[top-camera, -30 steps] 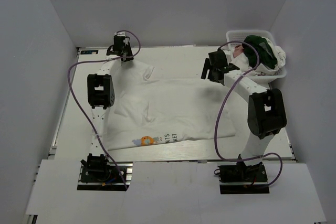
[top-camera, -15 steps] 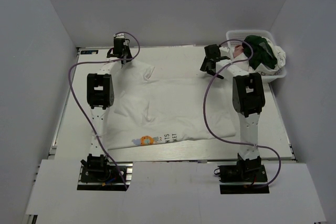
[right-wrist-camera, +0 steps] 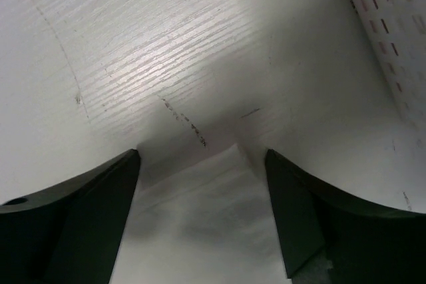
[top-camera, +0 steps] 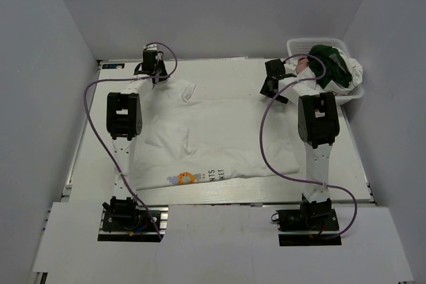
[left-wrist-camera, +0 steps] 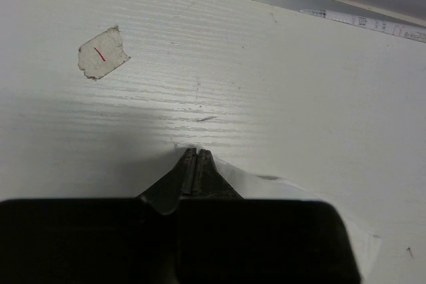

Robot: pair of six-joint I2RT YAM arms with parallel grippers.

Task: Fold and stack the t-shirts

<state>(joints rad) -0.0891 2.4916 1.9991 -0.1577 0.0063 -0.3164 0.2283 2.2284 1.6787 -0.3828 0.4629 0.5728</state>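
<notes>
- Left end effector (left-wrist-camera: 195, 161), upper left in the top view, is clenched on a corner of the white t-shirt (top-camera: 219, 134).
- Right end effector (right-wrist-camera: 202, 159) is released, with its jaws either side of another corner.

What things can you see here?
printed white t-shirt: one, white with a small colourful picture, spread on the table
table: one, white, under everything
basket: one, white plastic, far right corner
green t-shirt: one, dark green, heaped in the basket
pink t-shirt: one, pink, in the basket
plain white t-shirt: one, white, in the basket
cables: two, purple, along the arms
left hand: one, black, shut on the printed shirt's far left corner
right hand: one, black, open over its far right corner
</notes>
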